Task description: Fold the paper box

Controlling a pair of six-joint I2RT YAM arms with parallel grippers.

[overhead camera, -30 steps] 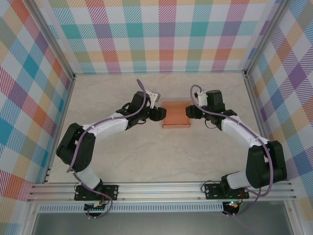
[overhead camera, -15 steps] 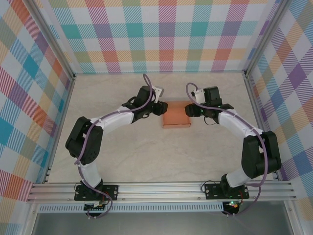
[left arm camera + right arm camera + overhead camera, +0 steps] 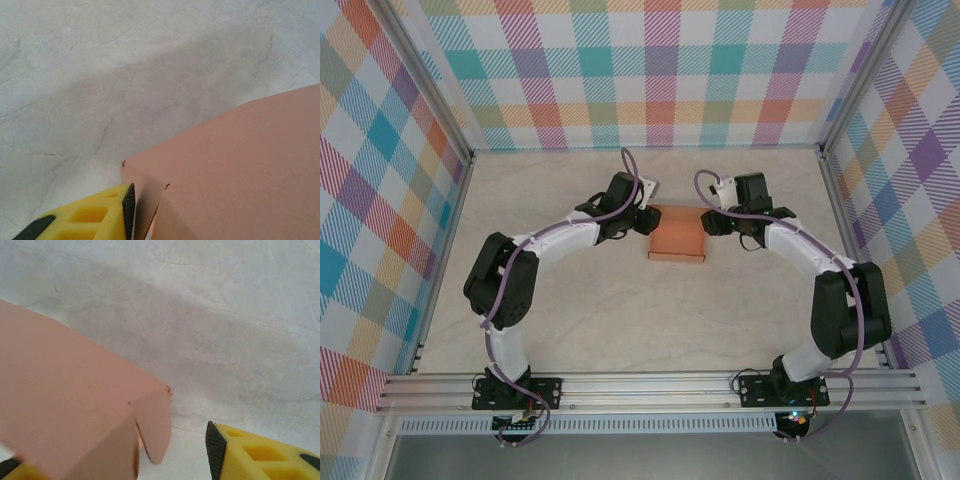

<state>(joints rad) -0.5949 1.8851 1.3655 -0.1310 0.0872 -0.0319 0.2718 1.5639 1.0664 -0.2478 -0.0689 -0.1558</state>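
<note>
Fingers on both arms are hard to read from overhead. The left gripper (image 3: 646, 218) sits at the far left corner of the box (image 3: 678, 238) and the right gripper (image 3: 711, 222) at its far right corner. The salmon-coloured box lies flat on the table (image 3: 620, 320), a little beyond the middle, right between them. To me it looks as though each arm has taken one end so the card cannot slide while the other works on it.

From the left wrist, one yellow finger (image 3: 92, 219) pokes up at the bottom edge. Its black pad (image 3: 129, 206) is right against the folded corner of the box (image 3: 240, 170), where a seam runs down. Its partner is hidden, so I cannot tell whether this pair is pinching the card or only resting beside it. My guess is that it is here to press that end fold in.

From the right wrist, the box (image 3: 60, 405) fills the left side. A small rounded flap (image 3: 156, 422) hangs loose at its corner. One yellow finger (image 3: 265, 456) stands clear of that flap with bare table between them. A sliver of the other finger (image 3: 12, 471) peeks out under the card at the bottom left. So this pair straddles the box end, spread apart and gripping nothing. I take the flap as untucked, so the folding is unfinished.
</note>
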